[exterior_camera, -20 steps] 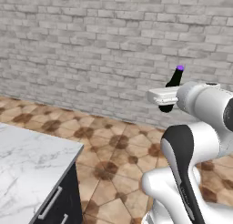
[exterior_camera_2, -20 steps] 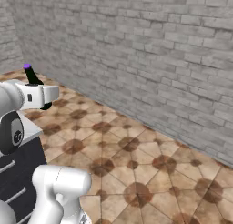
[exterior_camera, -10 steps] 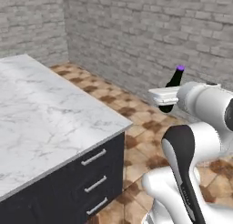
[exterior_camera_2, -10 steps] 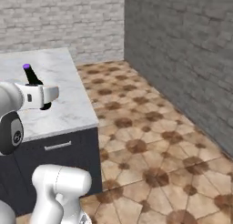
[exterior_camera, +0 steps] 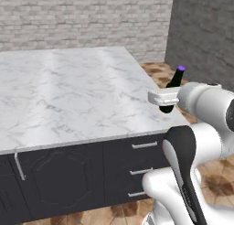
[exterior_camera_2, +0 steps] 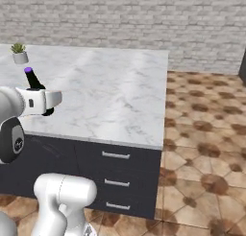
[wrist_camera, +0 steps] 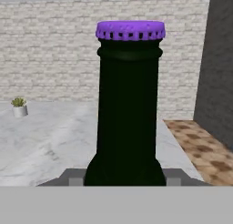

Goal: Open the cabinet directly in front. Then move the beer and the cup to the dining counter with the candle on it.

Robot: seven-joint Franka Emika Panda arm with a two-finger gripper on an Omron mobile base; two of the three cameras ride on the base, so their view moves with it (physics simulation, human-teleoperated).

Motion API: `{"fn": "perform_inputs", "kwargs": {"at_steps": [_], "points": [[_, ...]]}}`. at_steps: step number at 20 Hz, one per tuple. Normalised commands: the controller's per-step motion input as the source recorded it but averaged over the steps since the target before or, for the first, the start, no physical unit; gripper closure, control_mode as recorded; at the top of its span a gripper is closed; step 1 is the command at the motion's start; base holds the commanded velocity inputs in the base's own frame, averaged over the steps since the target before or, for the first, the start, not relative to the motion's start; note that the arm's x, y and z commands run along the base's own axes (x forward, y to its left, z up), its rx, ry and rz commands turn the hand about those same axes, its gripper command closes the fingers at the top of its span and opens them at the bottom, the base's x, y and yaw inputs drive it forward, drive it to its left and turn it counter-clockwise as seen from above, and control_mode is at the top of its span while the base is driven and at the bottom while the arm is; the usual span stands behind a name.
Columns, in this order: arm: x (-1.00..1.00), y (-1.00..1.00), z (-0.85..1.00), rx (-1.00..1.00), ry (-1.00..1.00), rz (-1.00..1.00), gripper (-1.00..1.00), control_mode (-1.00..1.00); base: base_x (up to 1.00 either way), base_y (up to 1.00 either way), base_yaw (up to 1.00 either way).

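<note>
Beer upright between my fingers, held in front of the island.
I grip the bottle low on its body; gripper hovers short of the marble island. Plant sits at the far left corner. I should bring it over the island, lower straight and release only once its base rests flat.

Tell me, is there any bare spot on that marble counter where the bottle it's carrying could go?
Plenty. The dining counter is bare marble from its near edge above the drawers back toward the brick wall. A small potted plant sits at one far corner. The gripper holds the beer in front of the counter.
</note>
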Motion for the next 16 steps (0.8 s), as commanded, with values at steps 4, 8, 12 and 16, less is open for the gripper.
{"fn": "perform_inputs", "kwargs": {"at_steps": [4, 8, 12, 16], "points": [[0.00, 0.00, 0.00, 0.00, 0.00, 0.00, 1.00, 1.00, 0.00, -0.10, 0.32], [0.00, 0.00, 0.00, 0.00, 0.00, 0.00, 1.00, 1.00, 0.00, 0.00, 0.00], [0.00, 0.00, 0.00, 0.00, 0.00, 0.00, 1.00, 1.00, -0.06, 0.00, 0.07], [0.00, 0.00, 0.00, 0.00, 0.00, 0.00, 1.00, 1.00, -0.05, 0.12, 0.07]]}}
